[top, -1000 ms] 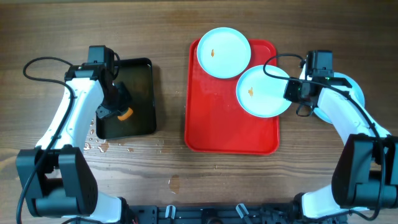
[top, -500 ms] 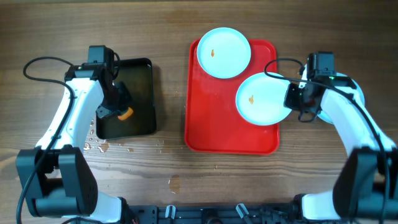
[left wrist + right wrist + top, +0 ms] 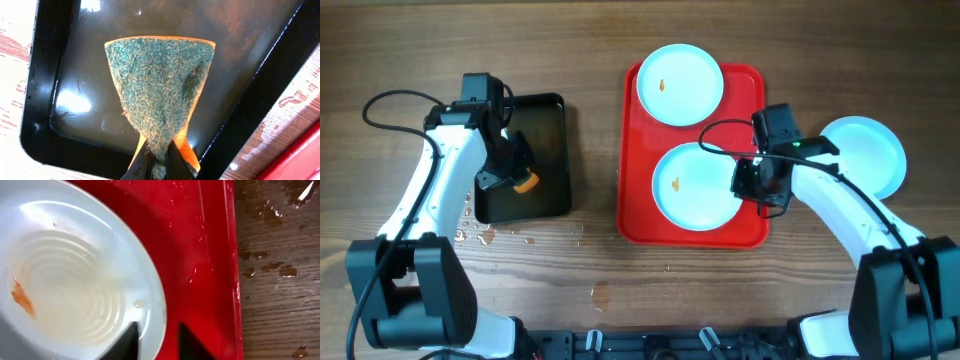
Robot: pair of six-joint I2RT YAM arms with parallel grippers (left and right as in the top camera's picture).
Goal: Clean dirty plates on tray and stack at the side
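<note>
While left jaws clench sponge over black tray for wetting | right jaws are open around smeared plate's rim.

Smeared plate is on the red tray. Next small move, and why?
Probably lift the left gripper, shut on the green-faced orange sponge, from the black tray toward the pale-blue round plate: its orange smear shows, right gripper is open at its rim.

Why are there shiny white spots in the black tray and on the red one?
Left wrist view: light glares off the liquid in the black tray, behind the sharply focused sponge. Right wrist view: the wet red tray glints too; the fingers on the plate look dark and blurry.
</note>
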